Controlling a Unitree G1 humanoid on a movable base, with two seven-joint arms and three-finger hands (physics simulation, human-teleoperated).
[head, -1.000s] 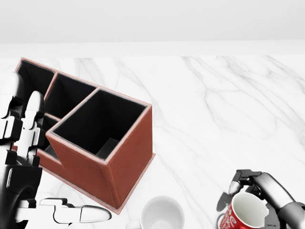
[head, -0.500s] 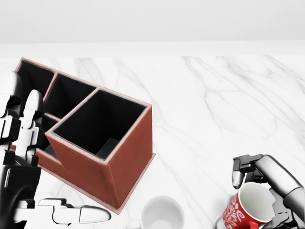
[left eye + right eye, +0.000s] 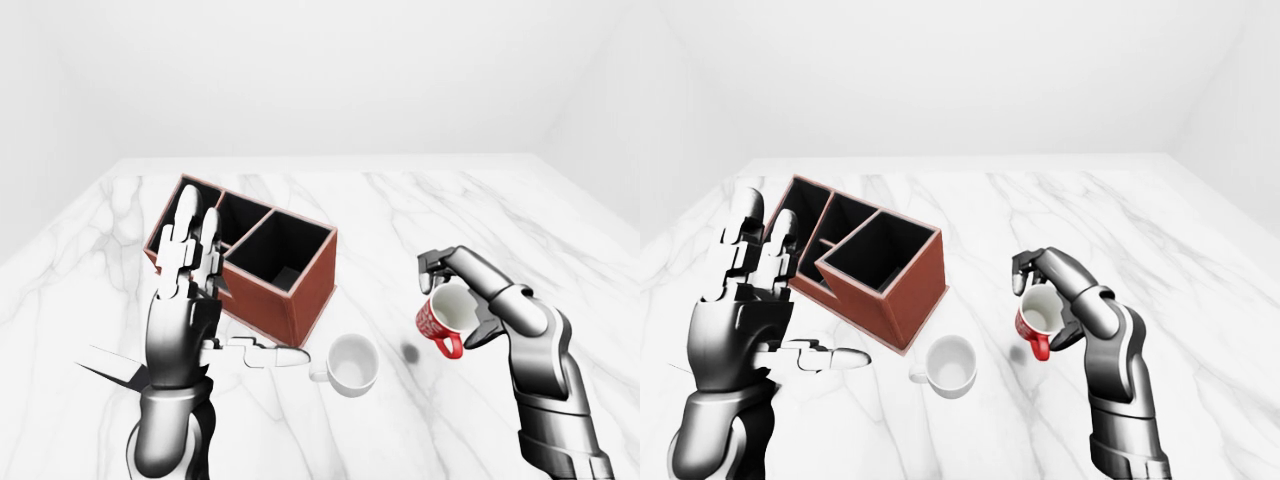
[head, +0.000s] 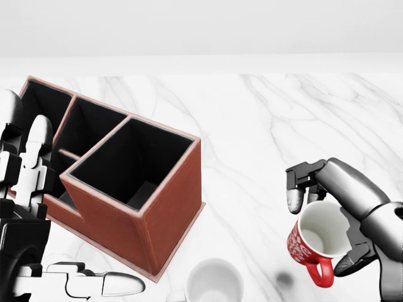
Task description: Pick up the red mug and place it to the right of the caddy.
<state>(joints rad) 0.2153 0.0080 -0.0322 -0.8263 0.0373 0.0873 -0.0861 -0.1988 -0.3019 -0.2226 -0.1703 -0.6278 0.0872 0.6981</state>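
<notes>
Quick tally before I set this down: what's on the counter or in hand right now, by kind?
Mugs: 2, the red mug held tilted in the right hand, and the white mug standing on the marble counter.
Caddies: 1, the brown caddy, its compartments dark inside.
Total: 3 things.
The left hand is open, holding nothing.

A white marble tabletop [image 3: 400, 205] (grey-veined) runs to plain white walls [image 3: 320, 70] under soft, even light.
</notes>
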